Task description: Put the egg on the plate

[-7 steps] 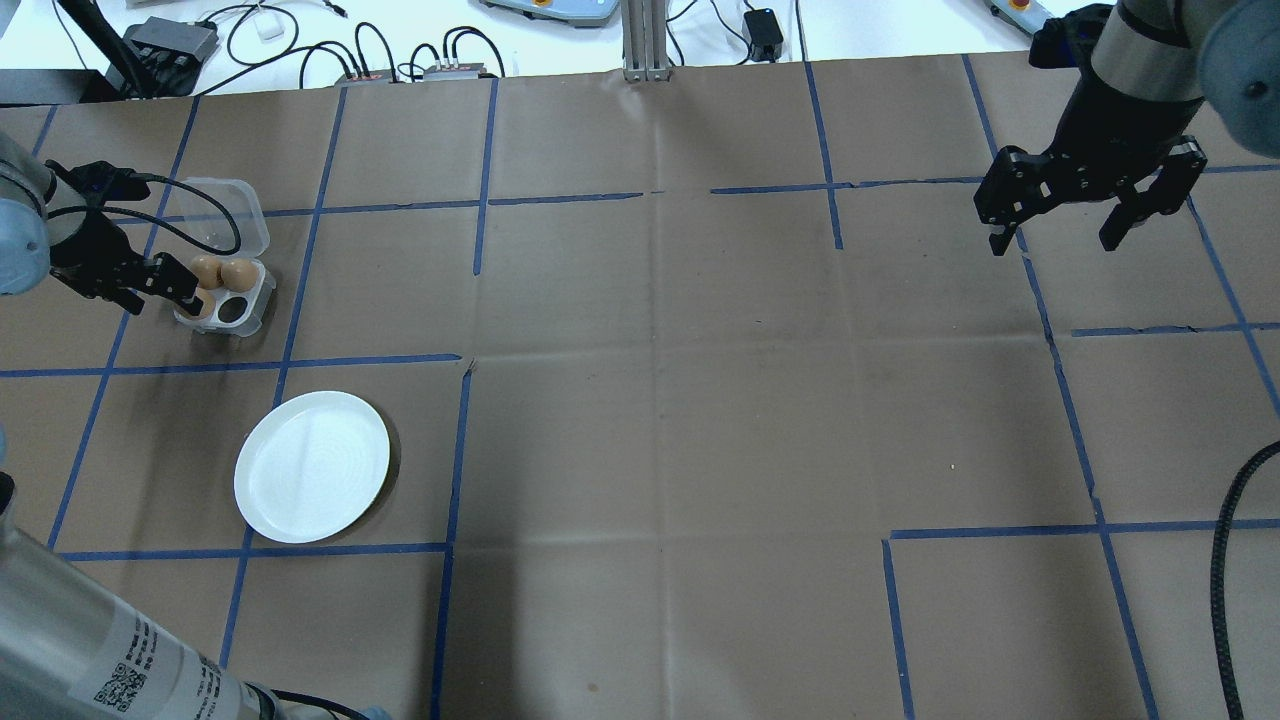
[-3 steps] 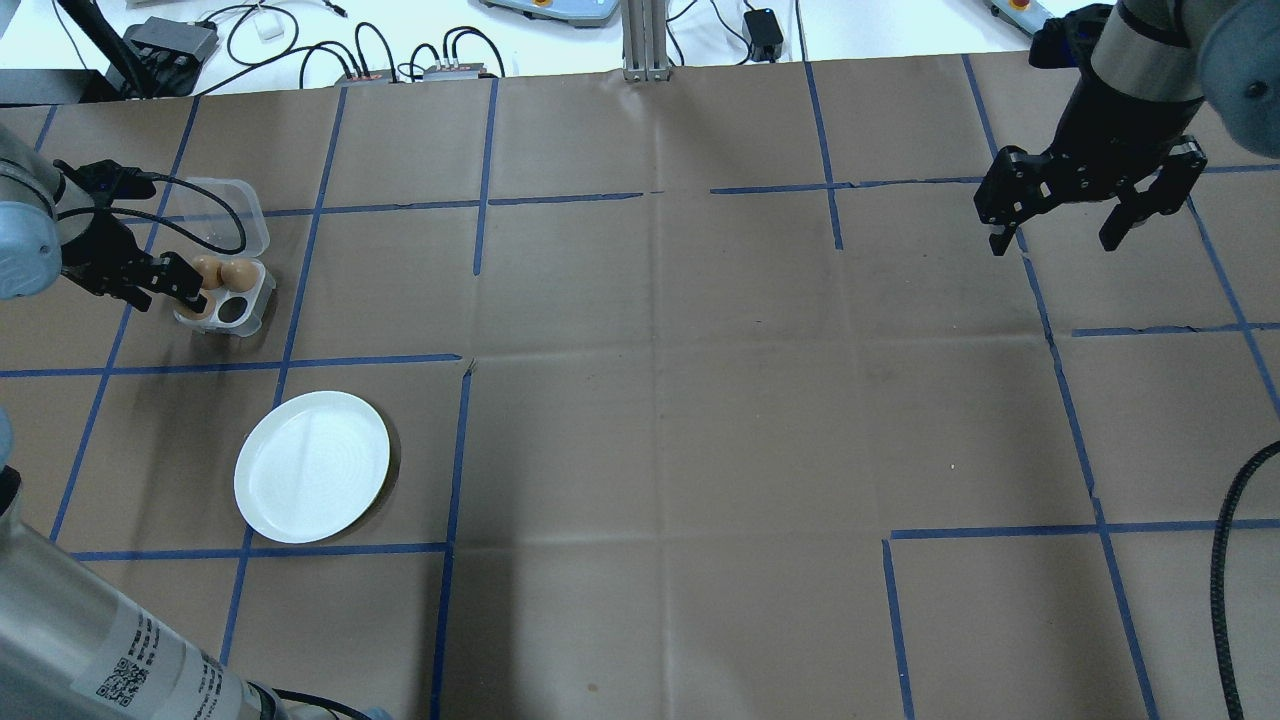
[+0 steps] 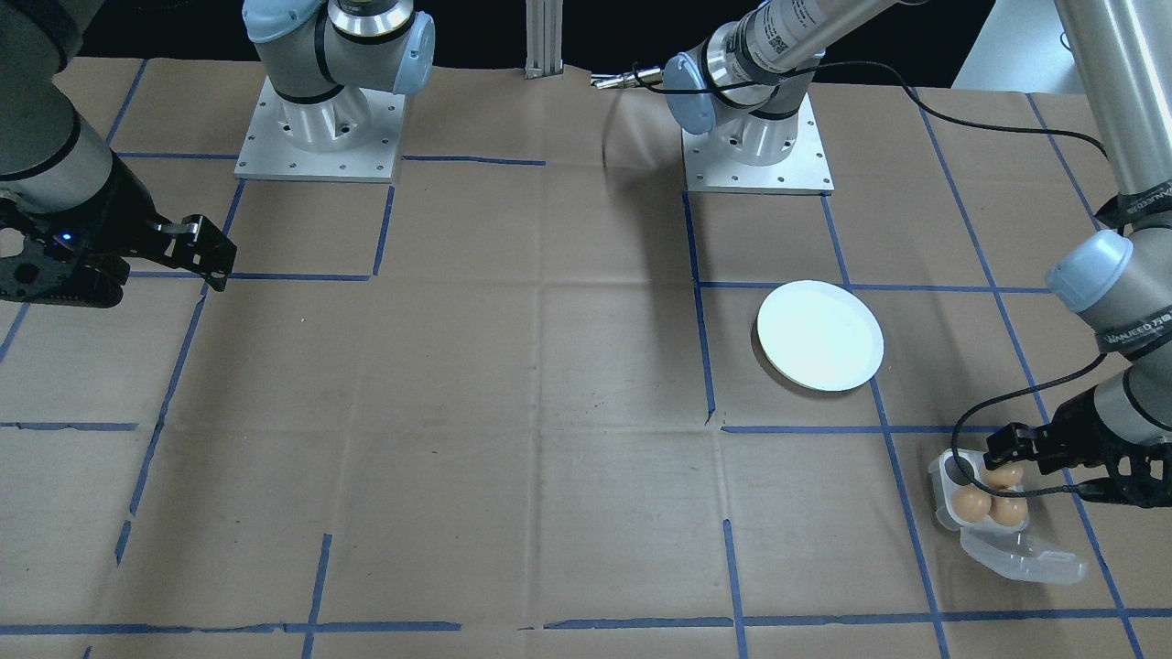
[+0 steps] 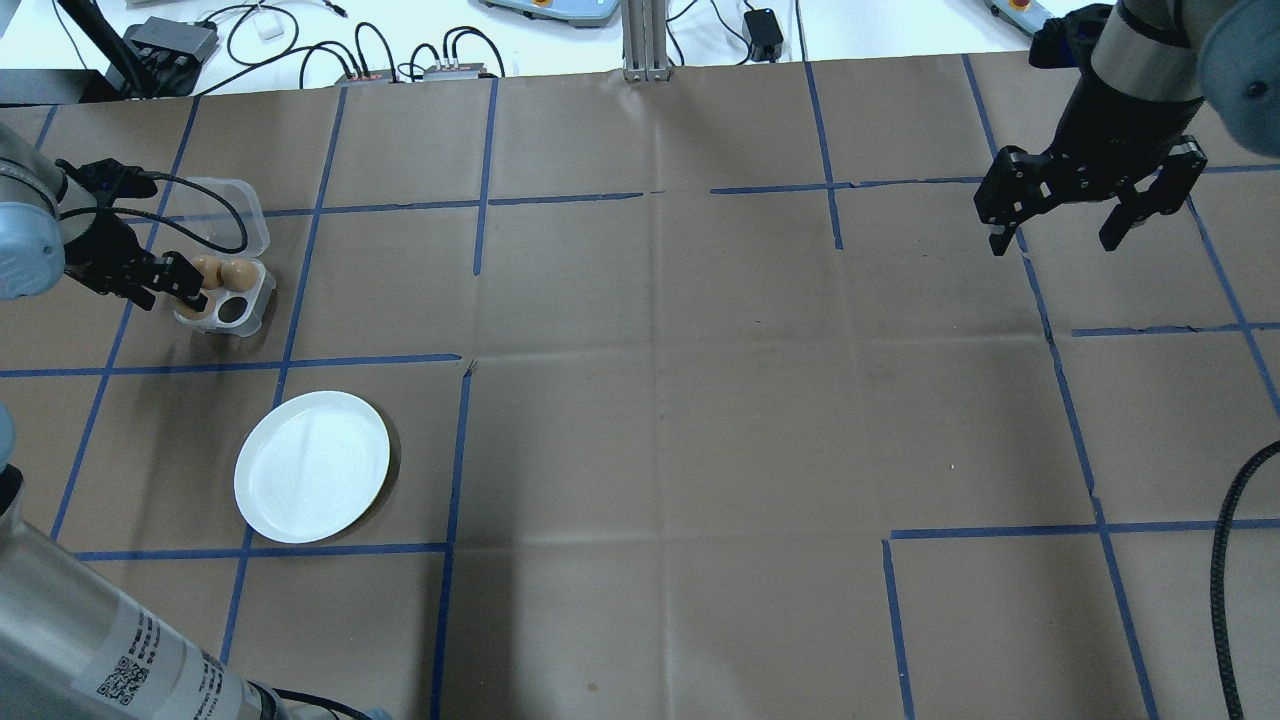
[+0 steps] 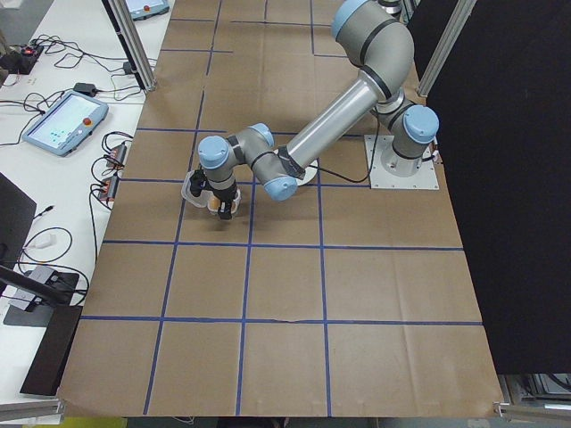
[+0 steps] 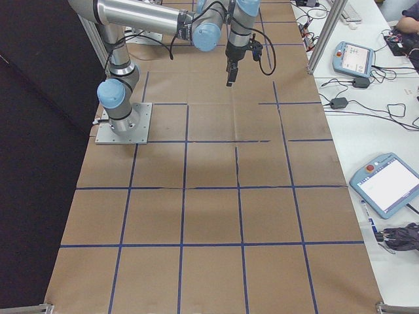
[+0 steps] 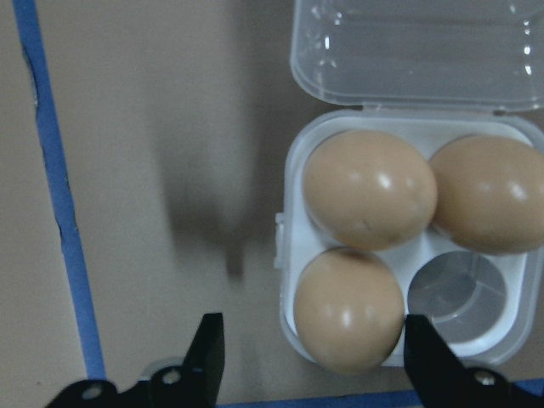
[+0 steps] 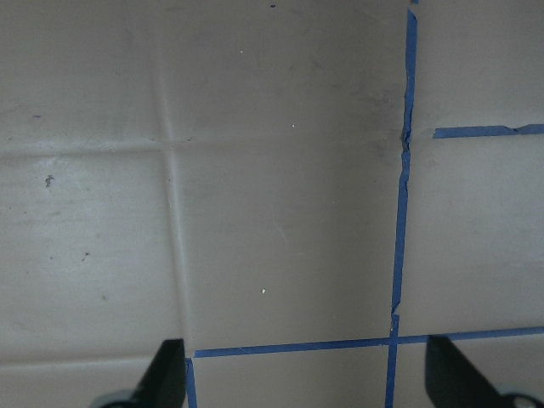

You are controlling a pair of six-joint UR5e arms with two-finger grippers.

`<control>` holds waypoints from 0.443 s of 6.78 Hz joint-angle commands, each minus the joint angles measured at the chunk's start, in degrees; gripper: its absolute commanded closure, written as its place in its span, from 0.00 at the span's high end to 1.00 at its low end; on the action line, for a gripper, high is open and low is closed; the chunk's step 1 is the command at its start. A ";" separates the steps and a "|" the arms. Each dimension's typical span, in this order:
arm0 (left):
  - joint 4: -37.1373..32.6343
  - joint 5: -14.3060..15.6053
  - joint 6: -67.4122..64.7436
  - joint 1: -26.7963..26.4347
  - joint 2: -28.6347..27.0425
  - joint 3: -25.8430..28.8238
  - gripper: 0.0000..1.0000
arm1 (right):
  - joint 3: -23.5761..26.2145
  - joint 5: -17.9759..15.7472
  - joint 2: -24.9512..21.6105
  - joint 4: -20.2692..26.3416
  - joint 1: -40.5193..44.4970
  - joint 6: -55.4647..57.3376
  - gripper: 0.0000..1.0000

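Plate lay bare; three eggs sat in the egg tray. Left tool, open, straddled the nearest egg, ungrasped.

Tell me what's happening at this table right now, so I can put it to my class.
The robot's left tool hangs open over a clear egg tray with its lid folded back. The tray holds three brown eggs, and the tool is lined up on the nearest egg, not yet gripping it. One cup is empty. The white plate sits bare nearby on the paper-covered table. The right tool hangs open, far across the table, holding nothing.
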 commanded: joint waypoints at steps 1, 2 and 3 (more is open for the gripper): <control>0.27 -0.43 -0.03 -0.26 -0.11 0.10 0.78 | 0.00 0.00 0.00 0.00 0.00 0.00 1.00; 0.27 -1.56 0.05 -0.61 -0.11 0.18 0.77 | 0.00 0.00 0.00 0.00 0.00 0.00 1.00; 0.27 -1.57 0.05 -0.70 -0.19 0.10 0.77 | 0.00 0.00 0.00 0.00 0.00 0.00 1.00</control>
